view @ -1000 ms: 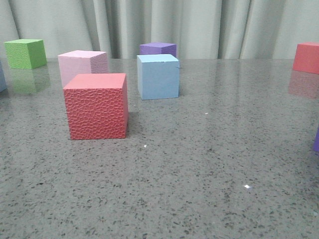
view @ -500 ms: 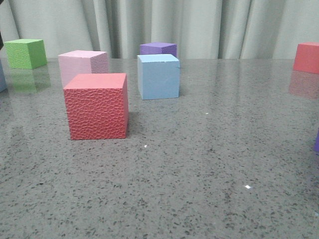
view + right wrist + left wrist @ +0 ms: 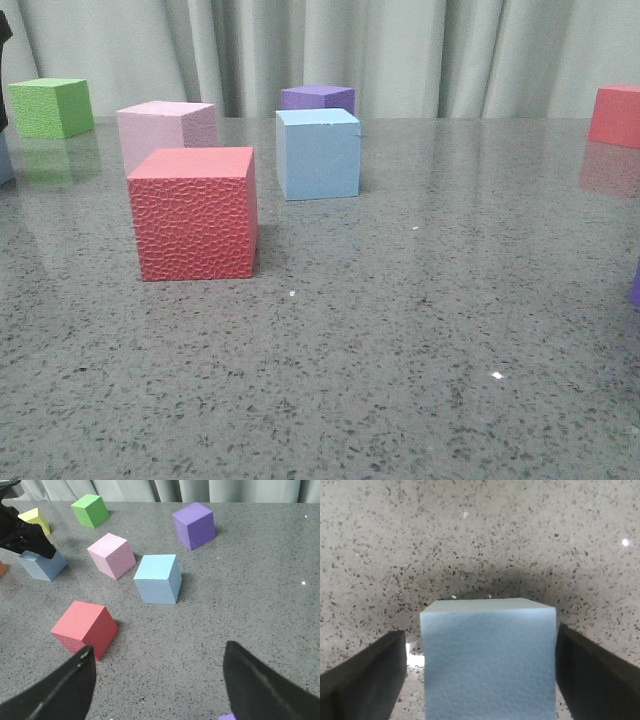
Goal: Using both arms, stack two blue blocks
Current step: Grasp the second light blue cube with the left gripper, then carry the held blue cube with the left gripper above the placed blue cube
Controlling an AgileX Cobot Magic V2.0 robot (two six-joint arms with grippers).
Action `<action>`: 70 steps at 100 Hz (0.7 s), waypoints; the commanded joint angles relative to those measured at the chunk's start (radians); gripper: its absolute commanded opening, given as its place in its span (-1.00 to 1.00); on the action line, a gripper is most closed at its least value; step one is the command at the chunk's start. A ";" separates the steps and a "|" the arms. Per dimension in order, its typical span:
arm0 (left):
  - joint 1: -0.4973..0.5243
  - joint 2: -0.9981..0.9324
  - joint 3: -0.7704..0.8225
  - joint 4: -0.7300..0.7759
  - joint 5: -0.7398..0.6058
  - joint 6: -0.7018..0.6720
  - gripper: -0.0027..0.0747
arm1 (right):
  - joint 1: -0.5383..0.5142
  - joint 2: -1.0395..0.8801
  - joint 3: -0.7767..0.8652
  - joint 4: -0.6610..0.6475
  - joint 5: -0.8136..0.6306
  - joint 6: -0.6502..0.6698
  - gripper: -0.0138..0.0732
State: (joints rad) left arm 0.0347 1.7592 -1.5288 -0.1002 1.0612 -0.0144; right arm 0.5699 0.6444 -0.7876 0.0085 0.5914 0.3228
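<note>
Low front view; both views share blue block (image 3: 318,155) (image 3: 157,579)

The speckled grey bench (image 3: 420,330) carries foam cubes: two blue blocks (image 3: 158,578) (image 3: 42,564), plus red (image 3: 193,212), pink (image 3: 165,130), purple (image 3: 318,98), green (image 3: 52,107) and yellow (image 3: 35,520) cubes.

We seem to be in a lab test cell: a speckled grey stone bench (image 3: 420,330), a plain pale curtain (image 3: 430,55) closing off the back, and coloured foam cubes (image 3: 95,627) scattered as practice props.
</note>
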 commanded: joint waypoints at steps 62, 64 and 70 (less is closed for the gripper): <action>-0.001 -0.044 -0.034 -0.008 -0.043 -0.007 -0.57 | -0.001 -0.003 -0.026 -0.008 -0.082 -0.006 0.55; -0.001 -0.044 -0.034 -0.010 -0.043 -0.007 -0.59 | -0.001 -0.003 -0.026 -0.008 -0.082 -0.006 0.55; -0.001 -0.044 -0.034 -0.020 -0.030 -0.007 -0.65 | -0.001 -0.003 -0.026 -0.008 -0.082 -0.006 0.55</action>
State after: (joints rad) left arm 0.0347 1.7592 -1.5288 -0.1010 1.0548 -0.0144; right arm 0.5699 0.6444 -0.7876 0.0085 0.5897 0.3228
